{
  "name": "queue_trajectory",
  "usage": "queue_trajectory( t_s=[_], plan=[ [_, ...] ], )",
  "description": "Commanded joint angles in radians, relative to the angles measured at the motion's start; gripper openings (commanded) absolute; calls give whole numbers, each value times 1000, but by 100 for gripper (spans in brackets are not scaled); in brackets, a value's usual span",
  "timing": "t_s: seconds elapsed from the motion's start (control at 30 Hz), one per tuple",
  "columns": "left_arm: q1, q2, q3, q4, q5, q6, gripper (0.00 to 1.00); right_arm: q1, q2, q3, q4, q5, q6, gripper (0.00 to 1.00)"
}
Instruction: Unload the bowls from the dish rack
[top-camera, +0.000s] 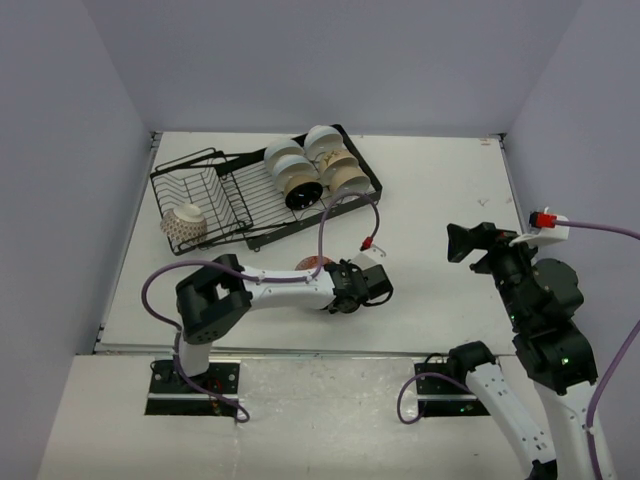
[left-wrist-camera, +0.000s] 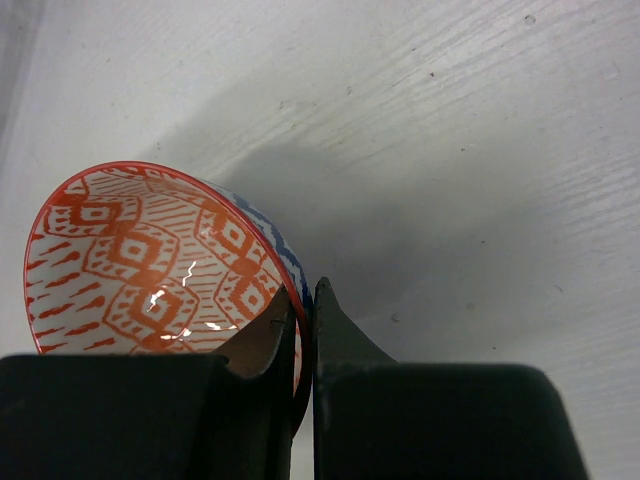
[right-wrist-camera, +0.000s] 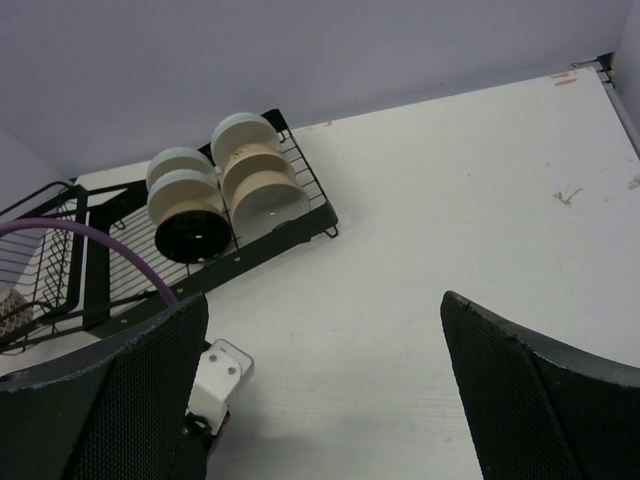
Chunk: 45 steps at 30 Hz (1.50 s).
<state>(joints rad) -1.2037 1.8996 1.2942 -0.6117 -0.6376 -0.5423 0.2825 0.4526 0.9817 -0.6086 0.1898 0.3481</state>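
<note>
Seen from above, the rack (top-camera: 300, 226) is sitting slantwise at the far left of the table (top-camera: 440, 190), with its basket end to the left. Six bowls (top-camera: 300, 190) are standing on edge in two rows in the tray end. A patterned bowl (top-camera: 185, 222) is lying in the basket. The left arm is reaching rightward across the near table. A red bowl (top-camera: 310, 263) is peeking out just behind its forearm, outside the rack and near the rack's front edge. A purple cable (top-camera: 345, 203) is looping from the wrist up over the rack's near corner. The right gripper (top-camera: 458, 243) is hanging over the right side of the table, well apart from the rack.

In the left wrist view, the left gripper (left-wrist-camera: 304, 298) is pinching the red bowl's rim, one finger inside and one outside, with the jaws clamped on the wall. The bowl is tilting with its red-patterned inside toward the camera, and a strip of blue is showing on its outside. It is casting a shadow on the table. Whether it is touching the surface cannot be told.

In the right wrist view, the right gripper's jaws are standing wide apart with only table between them. The rack and its upright bowls are lying beyond, to the upper left. The cable is arching in front of the basket end, and a white mount (right-wrist-camera: 220, 375) is showing beside the left finger.
</note>
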Motion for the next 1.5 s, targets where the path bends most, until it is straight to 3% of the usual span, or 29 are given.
queue_trajectory(
  t_s=[0.0, 0.1, 0.17, 0.2, 0.27, 0.37, 0.4, 0.47, 0.5, 0.53, 0.8, 0.97, 1.07, 1.1, 1.17, 1.2, 1.23, 1.27, 1.3, 1.37, 1.4, 1.47],
  plan=[
    [3, 13, 25, 44, -51, -36, 0, 4, 11, 5, 41, -26, -20, 99],
    [3, 18, 27, 43, -42, -34, 0, 4, 12, 5, 41, -27, -20, 99],
    [1, 12, 24, 47, -37, -36, 9, 4, 15, 3, 40, -41, -24, 99],
    [1, 10, 17, 50, -30, -36, 21, 4, 17, 3, 41, -50, -26, 99],
    [0, 3, 13, 59, -20, -31, 25, 4, 21, 3, 40, -61, -27, 99],
    [-2, -8, 5, 61, -16, -36, 45, 4, 28, 6, 38, -61, -27, 99],
    [-7, -19, 1, 63, -31, -45, 58, 4, 29, 6, 36, -61, -29, 99],
    [-26, -66, -12, 69, -54, -57, 67, 4, 31, 6, 35, -55, -31, 99],
    [-30, -88, -10, 69, -65, -56, 77, 4, 29, 6, 35, -53, -29, 99],
    [-36, -137, -9, 67, -74, -58, 97, 4, 29, 6, 35, -53, -29, 99],
    [6, -349, 148, -46, -214, -19, 100, 4, 38, 5, 35, -56, -31, 99],
    [367, -607, 73, 42, -21, 13, 100, 4, 40, 5, 35, -61, -32, 99],
    [567, -759, 33, 24, -23, 2, 100, 3, 46, 0, 40, -73, -34, 99],
    [678, -822, 25, 1, -11, -2, 100, 4, 47, 3, 40, -79, -34, 99],
    [801, -873, 10, -2, 30, 14, 100, 4, 55, 3, 41, -99, -34, 99],
    [942, -904, 5, -6, 91, 18, 100, 4, 63, 2, 43, -107, -35, 99],
    [1013, -909, -6, 3, 136, 27, 100, 4, 66, 2, 44, -118, -34, 99],
    [1089, -904, -7, 6, 277, 41, 100, 4, 70, 2, 46, -133, -34, 99],
    [1250, -874, -7, 7, 377, 45, 100, 4, 80, 2, 49, -141, -32, 99],
    [1401, -826, -25, 13, 586, 24, 100, 3, 89, 2, 53, -161, -32, 99],
    [1528, -789, -42, 38, 798, 6, 100, 4, 100, 3, 53, -165, -32, 99],
    [1619, -775, -137, 96, 1033, -69, 100, 3, 107, 9, 44, -177, -35, 99]
  ],
)
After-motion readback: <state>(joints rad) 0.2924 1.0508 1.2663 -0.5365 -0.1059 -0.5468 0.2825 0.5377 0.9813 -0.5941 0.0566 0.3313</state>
